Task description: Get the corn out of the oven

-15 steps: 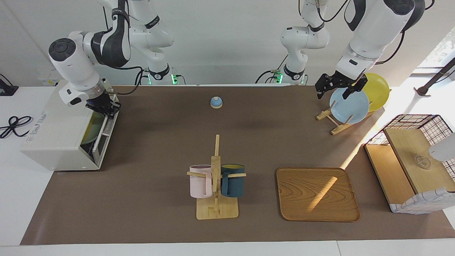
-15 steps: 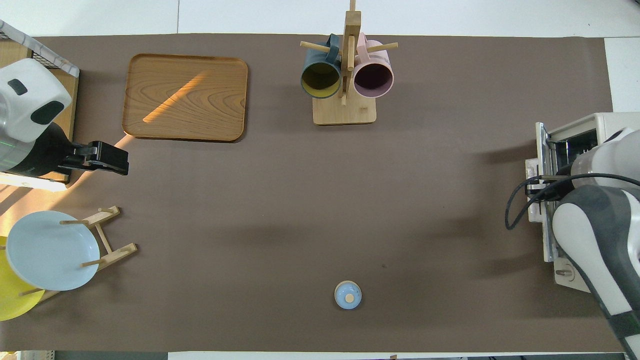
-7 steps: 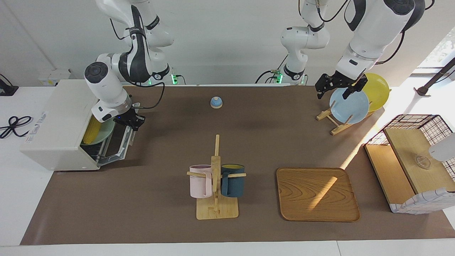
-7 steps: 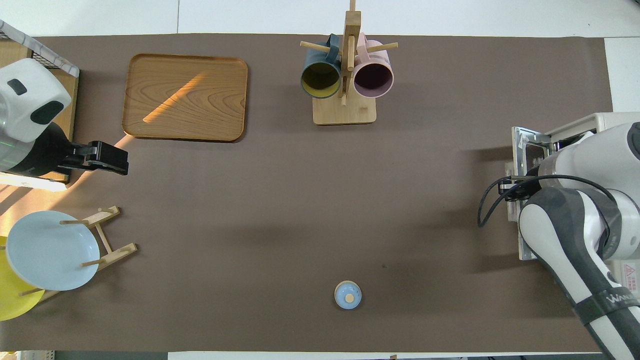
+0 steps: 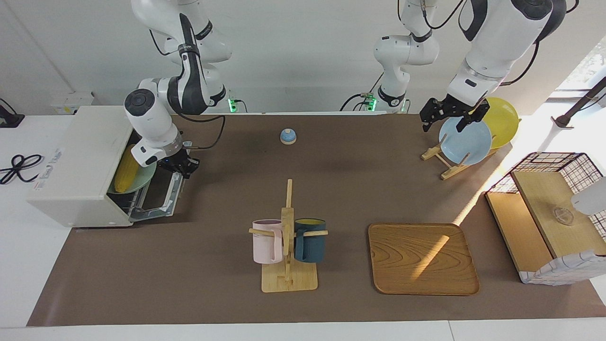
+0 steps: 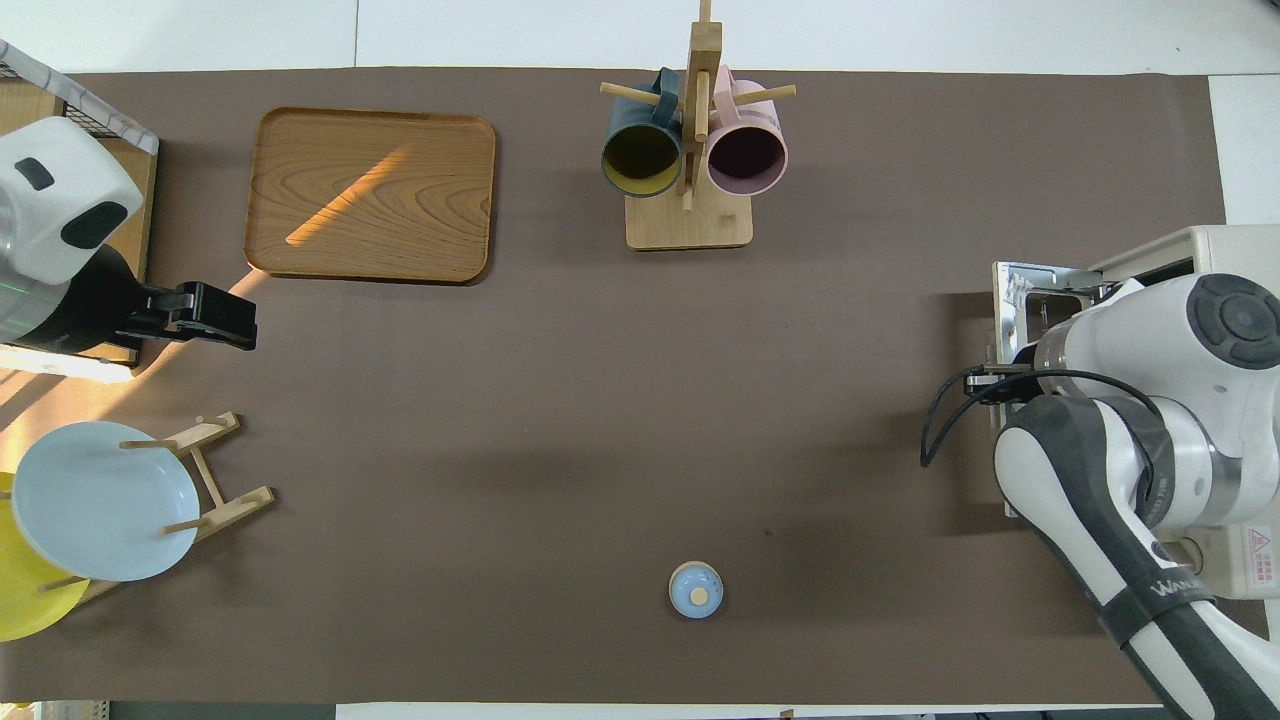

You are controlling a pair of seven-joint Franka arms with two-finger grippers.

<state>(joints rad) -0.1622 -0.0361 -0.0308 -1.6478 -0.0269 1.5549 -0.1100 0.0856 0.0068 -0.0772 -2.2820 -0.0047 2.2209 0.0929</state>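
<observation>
The right gripper (image 5: 182,166) sits at the metal bar handle on the edge of the oven (image 5: 78,166) door (image 5: 161,194), which hangs nearly flat at the right arm's end of the table; whether its fingers clamp the bar cannot be told. Inside, the corn (image 5: 127,169) lies on a pale green plate (image 5: 144,177) on the rack, fully exposed through the opening. The left gripper (image 5: 450,115) waits, jaws apart and holding nothing, over the table between the wooden tray and the plate rack. To finish the opening well, the right arm would likely do best to follow the door's arc down until it rests, then let go and lift clear before reaching into the oven, coming at the cob across its width near the middle so it does not roll on the plate. A second ago the door stood partly open, with the gripper higher up and part of the plate showing; half a second ago it was about halfway down, and it has since swung lower and farther out.
</observation>
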